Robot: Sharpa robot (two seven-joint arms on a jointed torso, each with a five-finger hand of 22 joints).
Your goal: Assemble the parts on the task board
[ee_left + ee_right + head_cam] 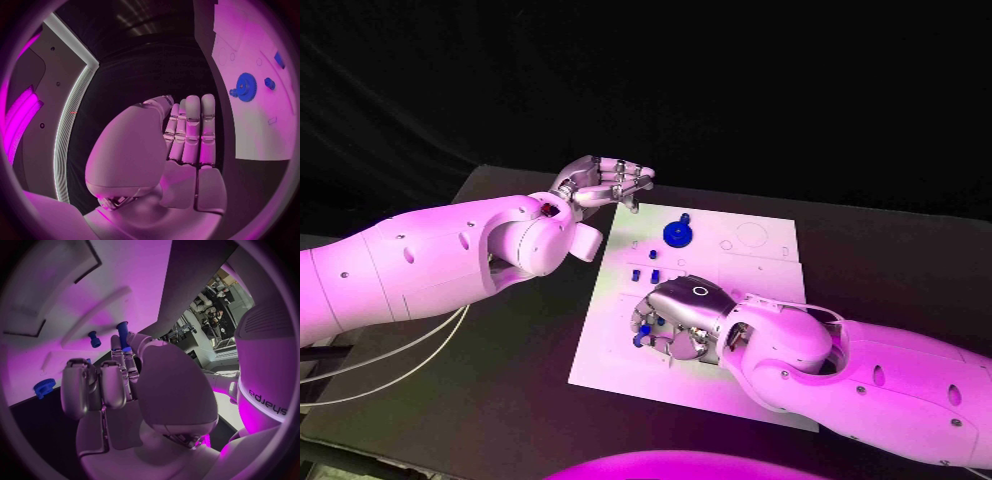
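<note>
The white task board lies in the middle of the black table. A blue gear sits on its far part, with small blue pegs a little nearer. My right hand hovers over the board's near-left area. In the right wrist view a blue peg stands up between its thumb and a fingertip, pinched there. Another peg and a small gear lie beyond. My left hand hovers off the board's far-left corner, fingers side by side, holding nothing. The left wrist view shows the gear.
Black table surrounds the board on every side. White cables hang under my left arm at the table's left edge. My right forearm covers the board's near-right corner.
</note>
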